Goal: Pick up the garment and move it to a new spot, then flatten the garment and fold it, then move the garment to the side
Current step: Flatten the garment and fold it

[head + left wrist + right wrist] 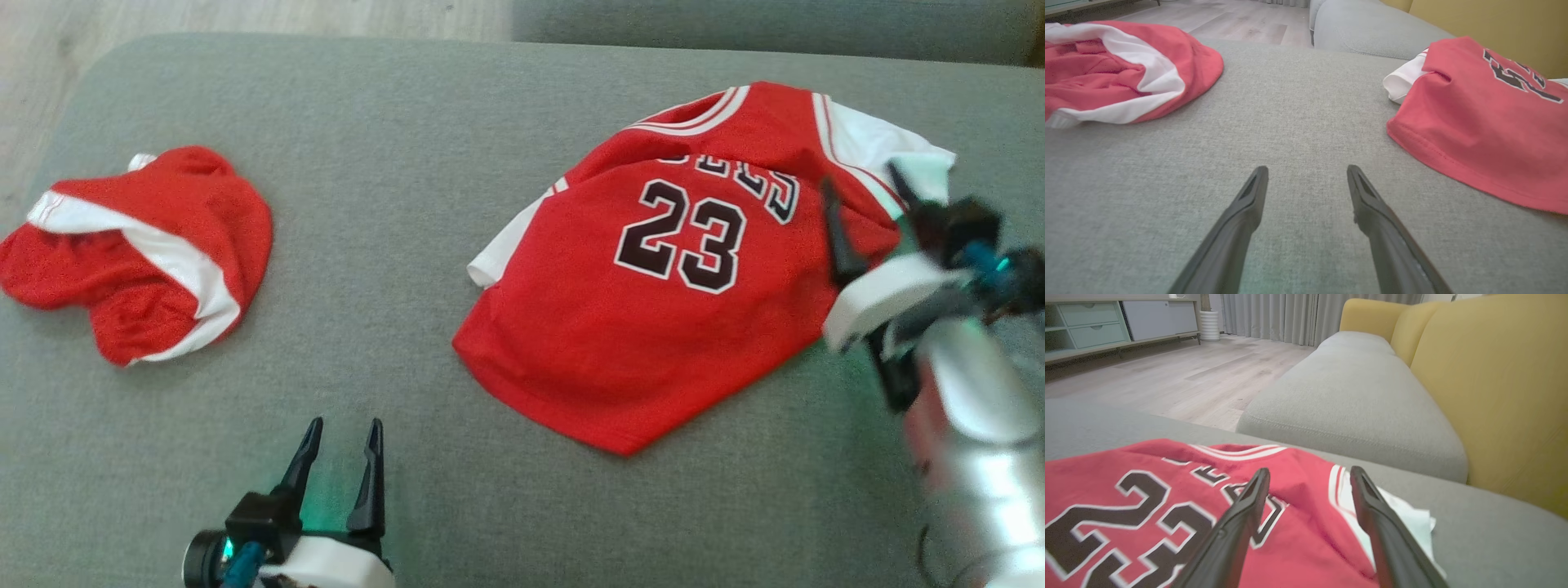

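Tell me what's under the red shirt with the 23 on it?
The jersey lies on the grey sofa cushion, which shows around it. White sleeves poke out at its sides. Whatever lies beneath the cloth is covered.

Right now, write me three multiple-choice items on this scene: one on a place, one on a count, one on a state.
1. Where on the grey cushion does the number 23 jersey lie?
A. toward the robot's right
B. toward the robot's left
C. hanging off the front edge

2. How many red garments lie on the cushion?
A. one
B. two
C. three

3. How are the fingers of the left gripper?
A. shut on cloth
B. open, holding nothing
C. shut, holding nothing

Key:
1 A: it lies at the head view's right.
2 B: the jersey and a crumpled red-and-white garment.
3 B: bare cushion shows between them.
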`<state>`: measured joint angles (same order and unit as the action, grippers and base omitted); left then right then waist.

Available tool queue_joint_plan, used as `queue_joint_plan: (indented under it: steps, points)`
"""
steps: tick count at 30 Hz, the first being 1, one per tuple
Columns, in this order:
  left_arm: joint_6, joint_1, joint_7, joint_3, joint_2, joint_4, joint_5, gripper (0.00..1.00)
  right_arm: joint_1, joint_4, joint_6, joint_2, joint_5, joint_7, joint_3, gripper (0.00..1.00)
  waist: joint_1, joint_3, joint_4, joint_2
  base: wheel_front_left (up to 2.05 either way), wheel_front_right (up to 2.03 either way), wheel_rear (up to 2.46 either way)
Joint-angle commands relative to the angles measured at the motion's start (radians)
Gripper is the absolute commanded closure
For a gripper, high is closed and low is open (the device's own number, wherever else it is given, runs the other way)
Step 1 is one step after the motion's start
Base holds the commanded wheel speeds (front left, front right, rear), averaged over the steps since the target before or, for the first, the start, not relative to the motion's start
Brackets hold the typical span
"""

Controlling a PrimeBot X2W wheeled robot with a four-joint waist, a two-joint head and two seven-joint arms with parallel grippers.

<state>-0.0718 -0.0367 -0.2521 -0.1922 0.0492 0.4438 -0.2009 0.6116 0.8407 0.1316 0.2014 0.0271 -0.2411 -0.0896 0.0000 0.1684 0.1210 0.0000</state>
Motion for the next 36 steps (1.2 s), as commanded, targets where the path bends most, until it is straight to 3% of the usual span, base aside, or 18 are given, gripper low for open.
queue_joint_plan:
  steps: [1, 10, 19, 22, 23, 26, 30, 36]
  points:
    - [-0.004, -0.036, -0.01, 0.03, 0.001, -0.032, -0.002, 0.0, -0.002, -0.038, -0.001, -0.009, 0.006, -0.016, -0.019, 0.0, 0.0, -0.004, -0.009, 0.0, 0.0, 0.0, 0.0]
    - [-0.043, -0.15, -0.01, -0.029, 0.001, -0.008, -0.069, 0.0, -0.236, -0.265, -0.001, -0.096, 0.029, -0.02, -0.025, 0.0, 0.0, 0.004, -0.098, 0.0, 0.0, 0.0, 0.0]
    - [-0.057, -0.29, -0.01, -0.043, 0.003, 0.171, -0.097, 0.0, -0.288, -0.335, -0.001, -0.123, 0.029, -0.021, -0.054, 0.0, 0.0, 0.059, -0.208, 0.0, 0.0, 0.0, 0.0]
    - [-0.058, -0.295, -0.01, -0.126, 0.004, 0.235, -0.13, 0.0, -0.294, -0.344, -0.001, -0.128, 0.026, -0.021, -0.042, 0.0, 0.0, 0.066, -0.23, 0.0, 0.0, 0.0, 0.0]
    - [-0.058, -0.295, -0.01, -0.151, 0.005, 0.253, -0.147, 0.05, -0.297, -0.344, -0.001, -0.128, 0.027, -0.021, -0.039, 0.0, 0.0, 0.065, -0.232, 0.0, 0.0, 0.0, 0.0]
    - [-0.059, -0.308, -0.01, -0.192, 0.021, 0.283, -0.181, 1.0, -0.301, -0.341, -0.001, -0.13, 0.029, -0.021, -0.033, 0.0, 0.0, 0.06, -0.234, 0.0, 0.0, 0.0, 0.0]
    - [-0.059, -0.33, -0.01, -0.155, 0.046, 0.235, -0.165, 1.0, -0.31, -0.339, -0.001, -0.133, 0.032, -0.021, -0.024, 0.0, 0.0, 0.045, -0.22, 0.0, 0.0, 0.0, 0.0]
    - [-0.038, -0.353, -0.01, -0.028, 0.078, 0.0, -0.083, 1.0, -0.331, -0.337, -0.001, -0.141, 0.041, -0.021, -0.02, 0.0, 0.0, 0.01, -0.187, 0.0, 0.0, 0.0, 0.0]
